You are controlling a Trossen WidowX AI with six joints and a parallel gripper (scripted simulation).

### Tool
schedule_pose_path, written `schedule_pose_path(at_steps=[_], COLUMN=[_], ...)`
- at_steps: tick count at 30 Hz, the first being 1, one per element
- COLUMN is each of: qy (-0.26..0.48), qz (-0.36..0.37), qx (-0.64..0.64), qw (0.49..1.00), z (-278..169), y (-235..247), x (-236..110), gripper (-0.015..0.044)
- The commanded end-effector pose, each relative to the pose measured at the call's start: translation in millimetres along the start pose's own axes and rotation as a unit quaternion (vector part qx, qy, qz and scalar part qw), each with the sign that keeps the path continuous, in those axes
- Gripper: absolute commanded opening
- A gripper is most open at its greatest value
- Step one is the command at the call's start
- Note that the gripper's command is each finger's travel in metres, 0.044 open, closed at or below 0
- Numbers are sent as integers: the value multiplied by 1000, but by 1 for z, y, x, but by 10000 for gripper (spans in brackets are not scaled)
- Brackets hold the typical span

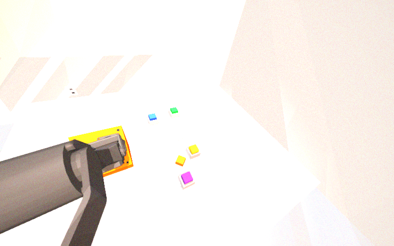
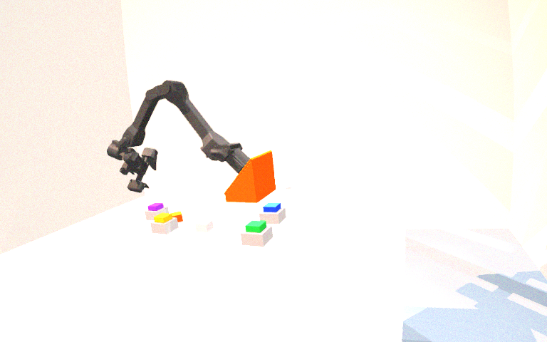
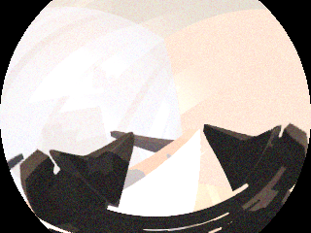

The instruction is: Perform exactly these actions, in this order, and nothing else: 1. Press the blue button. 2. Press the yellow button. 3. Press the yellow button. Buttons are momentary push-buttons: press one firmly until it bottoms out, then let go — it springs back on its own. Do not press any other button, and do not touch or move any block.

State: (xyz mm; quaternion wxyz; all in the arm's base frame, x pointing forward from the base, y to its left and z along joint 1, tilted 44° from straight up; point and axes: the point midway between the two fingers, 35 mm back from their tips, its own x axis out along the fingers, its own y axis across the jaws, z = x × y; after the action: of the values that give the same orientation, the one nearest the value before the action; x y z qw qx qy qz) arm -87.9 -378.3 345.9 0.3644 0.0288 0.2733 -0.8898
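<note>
Dark hand (image 2: 139,171) fingers apart, holding nothing, hanging away from flat magenta square button (image 2: 155,206); blue square button (image 2: 271,206) well away.

Overhead, distant side, wrist-mounted views
</note>
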Motion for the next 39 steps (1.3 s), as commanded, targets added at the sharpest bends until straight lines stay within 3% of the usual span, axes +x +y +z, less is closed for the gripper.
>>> schedule_pose_path(at_steps=[1,8,18,29,39], qy=[-52,-72,-69,-35,6], qz=[103,257,425,563,593], qx=[53,31,-69,-245,-378], qw=[992,963,900,788,711], z=[22,16,-36,-153,-270], y=[41,122,209,250,246], x=[-51,-124,-232,-337,-420], gripper=[400,400,400,400,400])
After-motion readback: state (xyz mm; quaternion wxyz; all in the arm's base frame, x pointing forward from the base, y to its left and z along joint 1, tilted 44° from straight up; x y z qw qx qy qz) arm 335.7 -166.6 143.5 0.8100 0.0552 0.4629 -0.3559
